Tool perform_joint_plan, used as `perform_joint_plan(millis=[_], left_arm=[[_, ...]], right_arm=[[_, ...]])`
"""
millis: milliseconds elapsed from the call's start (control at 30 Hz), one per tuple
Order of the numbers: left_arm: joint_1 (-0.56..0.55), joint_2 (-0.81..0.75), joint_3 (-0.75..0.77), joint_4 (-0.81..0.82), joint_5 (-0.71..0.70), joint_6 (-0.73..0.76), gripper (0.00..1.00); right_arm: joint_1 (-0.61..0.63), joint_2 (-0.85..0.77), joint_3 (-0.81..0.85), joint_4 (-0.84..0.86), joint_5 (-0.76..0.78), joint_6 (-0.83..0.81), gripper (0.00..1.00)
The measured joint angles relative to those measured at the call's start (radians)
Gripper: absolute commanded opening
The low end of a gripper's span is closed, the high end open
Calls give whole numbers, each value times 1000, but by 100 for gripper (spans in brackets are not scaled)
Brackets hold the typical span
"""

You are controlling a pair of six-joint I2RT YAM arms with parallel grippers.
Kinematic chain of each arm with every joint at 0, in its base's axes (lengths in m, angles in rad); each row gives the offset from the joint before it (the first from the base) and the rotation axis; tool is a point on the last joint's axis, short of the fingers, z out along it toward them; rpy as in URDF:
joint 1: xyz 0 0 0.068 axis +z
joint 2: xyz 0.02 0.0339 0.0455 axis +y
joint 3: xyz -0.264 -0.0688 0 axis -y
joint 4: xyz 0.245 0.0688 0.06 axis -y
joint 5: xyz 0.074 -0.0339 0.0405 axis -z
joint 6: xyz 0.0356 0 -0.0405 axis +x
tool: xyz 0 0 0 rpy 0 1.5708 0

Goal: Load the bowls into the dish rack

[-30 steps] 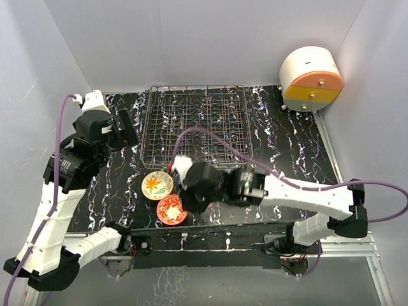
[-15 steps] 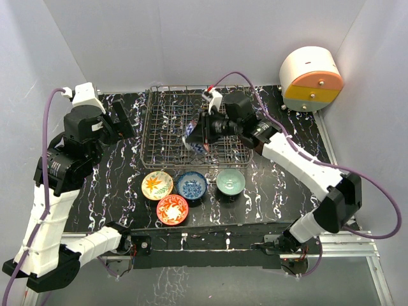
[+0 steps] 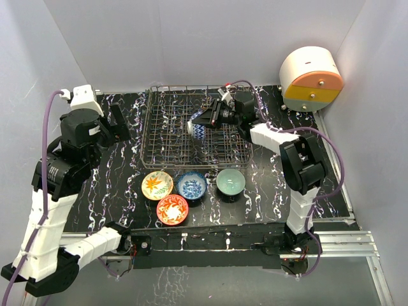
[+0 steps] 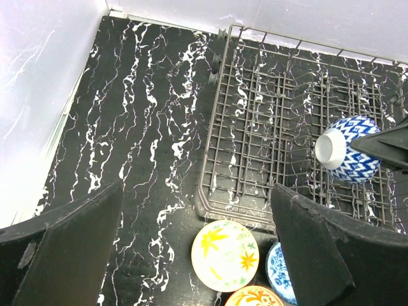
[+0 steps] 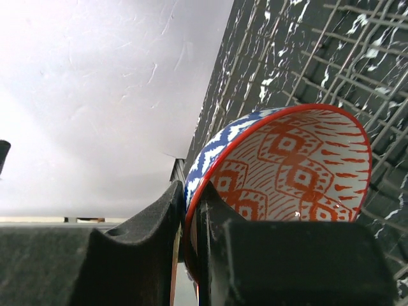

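The dish rack stands at the back middle of the table. My right gripper is shut on the rim of a dark red patterned bowl with a blue-white underside. It holds the bowl on its side over the rack's middle. The right wrist view shows the rim pinched between the fingers and the bowl's red inside. In front of the rack sit the yellow floral bowl, the blue-white bowl, the grey-green bowl and the orange-red bowl. My left gripper is open and empty, high at the rack's left.
A round white-orange-yellow drawer unit stands at the back right corner. Grey walls enclose the table on three sides. The left wrist view shows the rack, the held bowl and the yellow bowl.
My right gripper took the dark red bowl from among the front bowls and carried it back over the rack. The left arm shifted slightly.
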Motion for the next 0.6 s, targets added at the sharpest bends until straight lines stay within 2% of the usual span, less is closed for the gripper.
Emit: perform_joint_plan(millis=[100, 333, 600], left_arm=[[0, -8, -8, 4, -6, 14, 97], [0, -8, -23, 30, -19, 45, 97], [0, 5, -50, 64, -20, 67, 97]], right_arm=[[-29, 48, 36, 35, -13, 38, 8], [-64, 237, 290, 86, 25, 80, 8], [-23, 418, 457, 150, 54, 172, 8]])
